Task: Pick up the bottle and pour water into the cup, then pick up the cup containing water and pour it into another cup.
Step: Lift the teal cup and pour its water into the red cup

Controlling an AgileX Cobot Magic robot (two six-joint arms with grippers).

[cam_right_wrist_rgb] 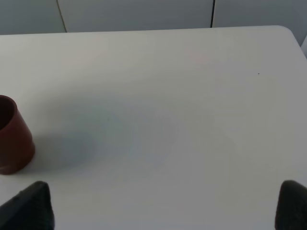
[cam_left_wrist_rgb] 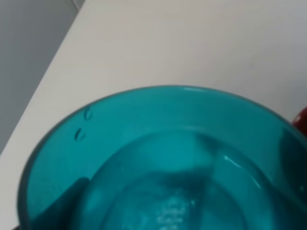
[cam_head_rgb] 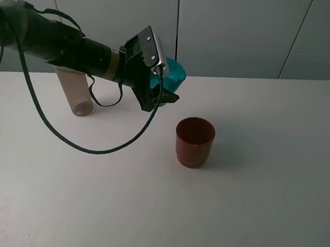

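Note:
My left gripper (cam_head_rgb: 161, 90) is shut on the teal cup (cam_head_rgb: 173, 74), holding it tipped in the air behind and to the left of the dark red cup (cam_head_rgb: 195, 142). The left wrist view looks straight into the teal cup (cam_left_wrist_rgb: 158, 153), where clear liquid glints; a sliver of the red cup (cam_left_wrist_rgb: 302, 120) shows beside it. The red cup (cam_right_wrist_rgb: 12, 139) stands upright and looks empty. The grey-brown bottle (cam_head_rgb: 77, 95) stands at the back left, its top hidden behind my left arm. My right gripper (cam_right_wrist_rgb: 163, 206) is open over bare table, with only its dark fingertips (cam_right_wrist_rgb: 33, 203) showing.
A black cable (cam_head_rgb: 66, 138) hangs in a loop from the left arm over the table's left half. The white table (cam_head_rgb: 262, 194) ends at a grey wall behind. The table's far right corner (cam_right_wrist_rgb: 288, 31) is in the right wrist view.

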